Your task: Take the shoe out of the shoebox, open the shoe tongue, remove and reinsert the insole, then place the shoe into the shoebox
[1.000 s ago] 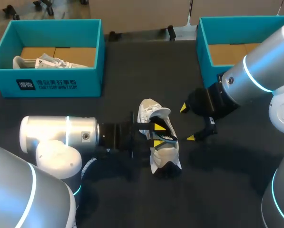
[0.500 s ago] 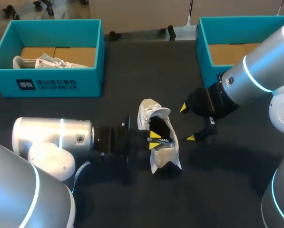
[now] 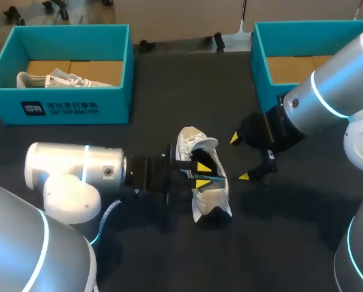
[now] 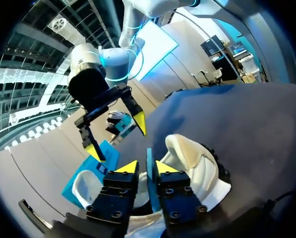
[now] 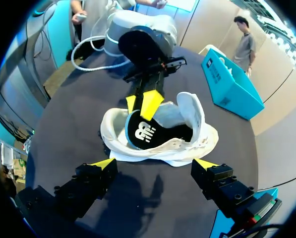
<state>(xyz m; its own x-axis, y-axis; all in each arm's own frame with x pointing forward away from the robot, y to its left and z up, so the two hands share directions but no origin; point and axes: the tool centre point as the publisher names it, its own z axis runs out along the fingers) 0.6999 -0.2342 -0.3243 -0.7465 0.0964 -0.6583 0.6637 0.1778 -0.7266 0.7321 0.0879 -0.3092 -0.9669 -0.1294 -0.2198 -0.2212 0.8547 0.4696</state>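
While the white shoe [image 3: 210,196] lies on the table [image 3: 169,103], the left gripper [image 3: 202,173] is slightly open around the insole [image 5: 144,133] standing in its opening; the right gripper [image 3: 239,157], fingers apart, hangs just beside it.

left arm [image 3: 72,170], right arm [image 3: 339,79]: silver casings, cyan light rings | wrists: black | fingers [image 4: 175,198]: black, screwed, yellow tips

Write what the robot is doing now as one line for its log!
left claw: slightly open around insole, in shoe | right claw: open, beside shoe | shoe: on table
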